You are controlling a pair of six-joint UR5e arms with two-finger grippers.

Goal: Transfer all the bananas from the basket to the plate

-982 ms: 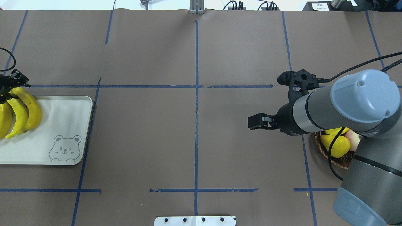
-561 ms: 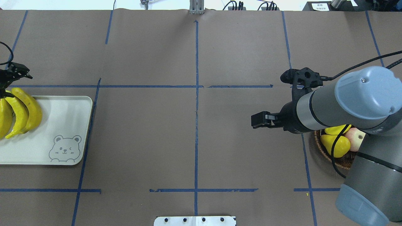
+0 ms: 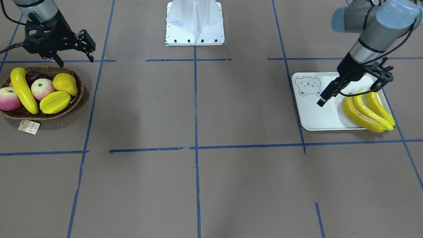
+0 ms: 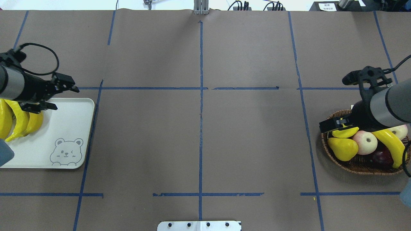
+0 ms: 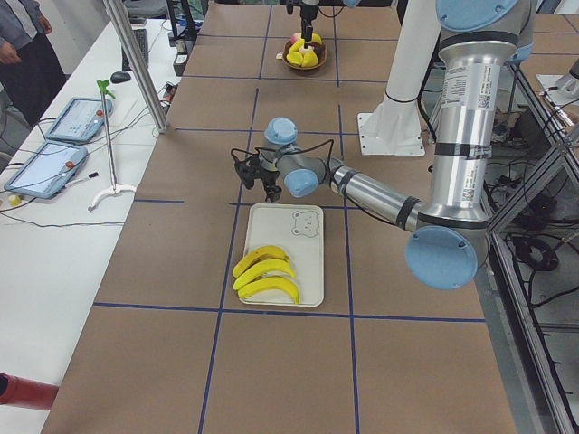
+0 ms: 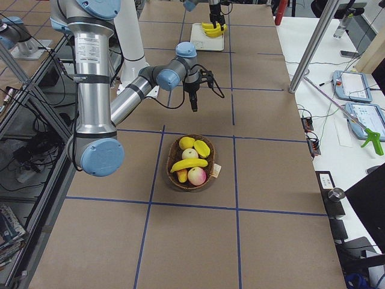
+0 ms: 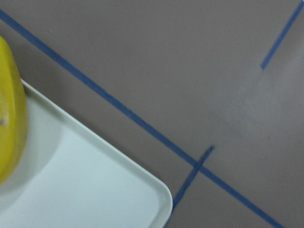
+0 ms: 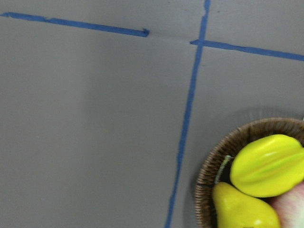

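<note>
Three bananas (image 3: 363, 112) (image 4: 19, 118) lie side by side on the off-white bear-print plate (image 3: 317, 115) (image 4: 64, 122). My left gripper (image 3: 349, 96) (image 4: 65, 99) hangs open and empty over the plate's far edge, beside those bananas. One banana (image 3: 23, 91) (image 4: 390, 142) lies in the dark wicker basket (image 3: 79, 82) (image 4: 359, 168). My right gripper (image 3: 75, 54) is open and empty, above the table just beside the basket's rim. The wrist views show no fingers.
The basket also holds a yellow pear (image 3: 65, 83), a ridged yellow fruit (image 3: 54, 101), two pink apples (image 3: 43, 88) and a dark red fruit (image 3: 31, 77). A paper tag (image 3: 29, 127) lies by its rim. The white robot base (image 3: 195, 23) stands at the table's near edge.
My right arm has swung back from the table's middle to the basket, uncovering it. My left gripper has moved from the plate's outer end toward the table's middle, along the plate's far edge.
</note>
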